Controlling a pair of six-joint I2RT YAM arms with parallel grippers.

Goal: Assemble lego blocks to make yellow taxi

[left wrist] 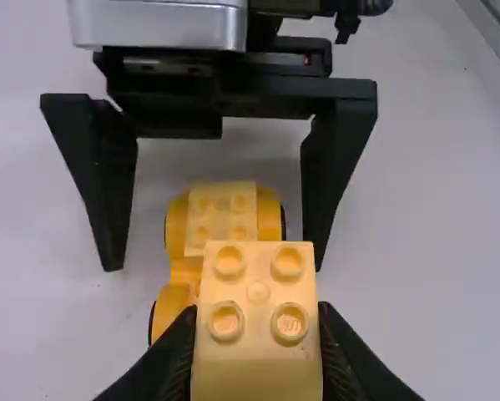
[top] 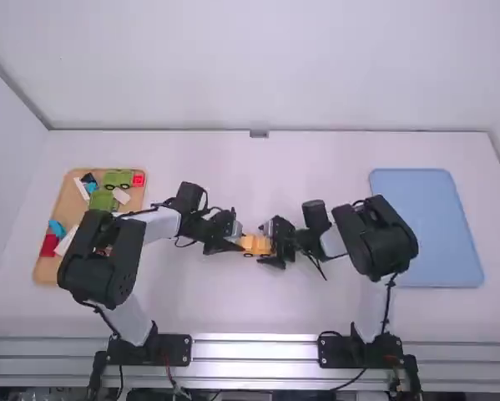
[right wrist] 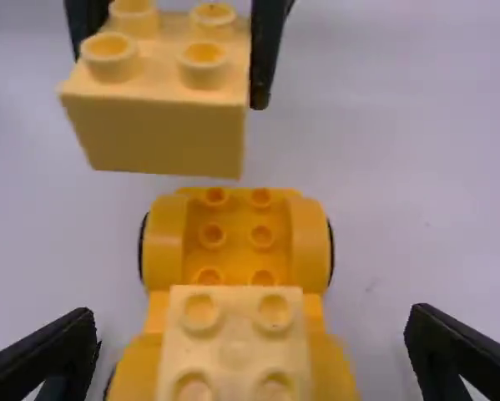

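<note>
Yellow catches the eye first in the high view: a wheeled car base [top: 255,245] sits about midway between the table's [top: 316,309] left and right edges, with the left gripper [top: 236,242] on one side of it and the right gripper [top: 271,243] on the other. Near the table's left edge is a tan tray [top: 45,269] of green, red, white and blue pieces [top: 118,179]; near the right edge lies a blue tray [top: 425,225].

In the left wrist view, the left gripper [left wrist: 256,322] is clenched on a pale yellow block [left wrist: 258,292], studs showing on top. Past it, a second pale block [left wrist: 221,219] is mounted on the car base, between the right gripper's parted fingers.

In the right wrist view, the right gripper [right wrist: 254,330] is released, its fingers spread wide, one on each side of the base and apart from it. The second pale block covers part of the base, while the end nearer the left gripper has bare studs. The held block hangs off that end, not touching it
</note>
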